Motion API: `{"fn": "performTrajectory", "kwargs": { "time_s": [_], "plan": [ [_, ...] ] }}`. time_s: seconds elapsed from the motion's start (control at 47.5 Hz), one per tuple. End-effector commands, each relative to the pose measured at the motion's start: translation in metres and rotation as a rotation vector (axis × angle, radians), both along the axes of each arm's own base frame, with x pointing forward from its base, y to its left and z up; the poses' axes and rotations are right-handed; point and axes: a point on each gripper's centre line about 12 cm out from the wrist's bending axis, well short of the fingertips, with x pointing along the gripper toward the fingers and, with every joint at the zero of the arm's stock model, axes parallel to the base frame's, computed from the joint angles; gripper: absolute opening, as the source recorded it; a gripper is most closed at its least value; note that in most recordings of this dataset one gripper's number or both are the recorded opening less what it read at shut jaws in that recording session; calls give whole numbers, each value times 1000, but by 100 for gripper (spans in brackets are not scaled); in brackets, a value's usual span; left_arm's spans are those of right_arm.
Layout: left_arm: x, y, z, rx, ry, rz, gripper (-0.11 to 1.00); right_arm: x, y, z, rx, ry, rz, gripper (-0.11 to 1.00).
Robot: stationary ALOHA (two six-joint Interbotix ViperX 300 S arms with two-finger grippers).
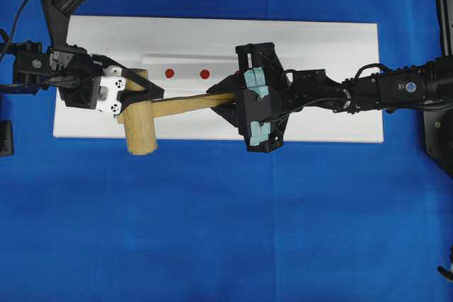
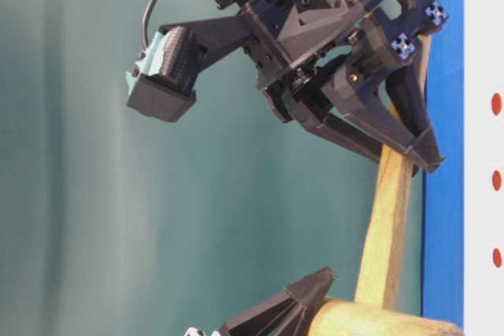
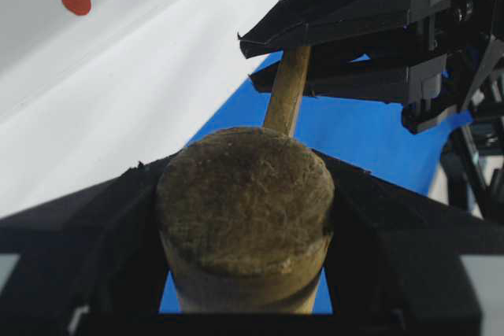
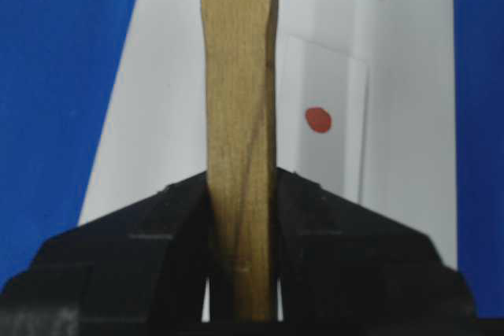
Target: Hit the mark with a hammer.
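The hammer, a light wooden mallet, is held above the front of the white block. Its thick head hangs past the block's near edge. My left gripper is shut on the head, one finger on each side. The flat handle runs right to my right gripper, whose jaws press both sides of it partway along. Two red marks sit on a raised white strip just behind the handle. One mark shows right of the handle in the right wrist view.
Blue cloth covers the table all around the block. A black fixture stands at the left edge and another at the right edge. The right arm stretches over the block's right half.
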Motion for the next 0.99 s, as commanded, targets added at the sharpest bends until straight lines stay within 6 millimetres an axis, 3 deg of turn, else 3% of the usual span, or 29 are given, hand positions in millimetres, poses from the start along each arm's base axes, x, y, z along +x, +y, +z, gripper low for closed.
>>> {"fn": "performTrajectory", "kwargs": {
  "time_s": [0.0, 0.4, 0.527, 0.59, 0.822, 0.969],
  "plan": [
    [7, 1, 16, 15, -54, -4, 46, 4, 0, 12, 0, -32, 2, 8],
    [4, 3, 14, 12, -39, 4, 48, 4, 1, 12, 3, -32, 6, 8],
    [4, 3, 14, 16, -40, 2, 80, 2, 1, 14, 4, -36, 5, 8],
    [3, 3, 13, 20, -34, 0, 90, 0, 1, 16, 5, -40, 4, 8],
    [-12, 2, 16, 45, -37, -11, 86, -26, 0, 27, 19, -61, -11, 8],
    [-33, 1, 17, 64, -57, -20, 86, -48, -1, 30, 39, -66, -22, 8]
  ]
}}
